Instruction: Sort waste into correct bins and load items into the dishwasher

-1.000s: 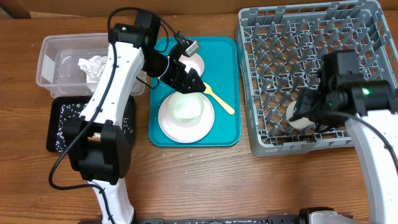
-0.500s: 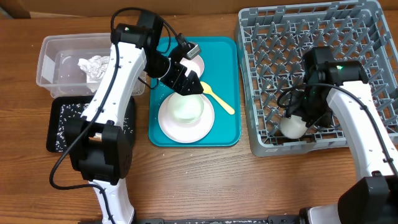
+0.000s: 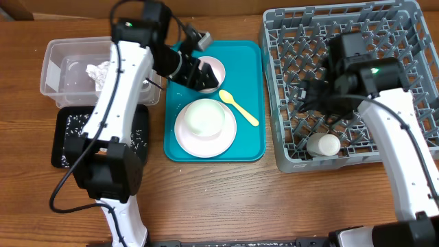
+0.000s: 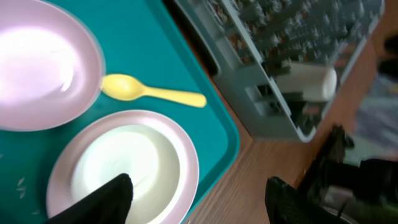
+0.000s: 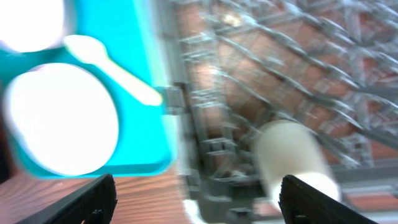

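On the teal tray (image 3: 247, 140) a white bowl (image 3: 204, 116) sits on the white plate (image 3: 219, 140). A second white bowl (image 3: 217, 66) stands behind it, and the yellow spoon (image 3: 240, 110) lies to the right. My left gripper (image 3: 204, 74) hovers open over the far bowl's near edge; nothing is between its fingers (image 4: 109, 199). The small white cup (image 3: 324, 145) lies on its side in the front of the grey dishwasher rack (image 3: 384, 41). My right gripper (image 3: 306, 95) is open above the rack, apart from the cup (image 5: 289, 155). The right wrist view is blurred.
The clear tub (image 3: 55, 62) at the far left holds a crumpled napkin (image 3: 101, 70). In front of it the black tray (image 3: 65, 130) holds scattered rice grains. Bare wooden table runs along the front edge.
My right gripper has let go of the cup in the rack and moved back and left. My left gripper moved from over the plate's bowl toward the far bowl.
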You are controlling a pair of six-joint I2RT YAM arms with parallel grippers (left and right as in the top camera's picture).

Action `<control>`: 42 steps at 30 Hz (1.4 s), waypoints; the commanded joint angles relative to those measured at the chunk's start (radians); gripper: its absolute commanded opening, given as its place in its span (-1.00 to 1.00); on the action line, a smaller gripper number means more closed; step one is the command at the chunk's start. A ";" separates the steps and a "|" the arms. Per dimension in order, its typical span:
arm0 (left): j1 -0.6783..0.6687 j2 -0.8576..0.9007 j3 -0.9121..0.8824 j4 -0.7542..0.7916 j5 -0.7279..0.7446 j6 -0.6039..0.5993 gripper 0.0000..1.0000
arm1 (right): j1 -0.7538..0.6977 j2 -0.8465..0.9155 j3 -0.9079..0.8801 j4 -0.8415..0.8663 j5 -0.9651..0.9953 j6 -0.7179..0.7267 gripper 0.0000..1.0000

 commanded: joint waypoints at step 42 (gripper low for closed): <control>0.222 -0.013 0.124 0.007 -0.624 -0.525 1.00 | 0.372 0.285 0.016 0.341 0.111 0.278 -0.92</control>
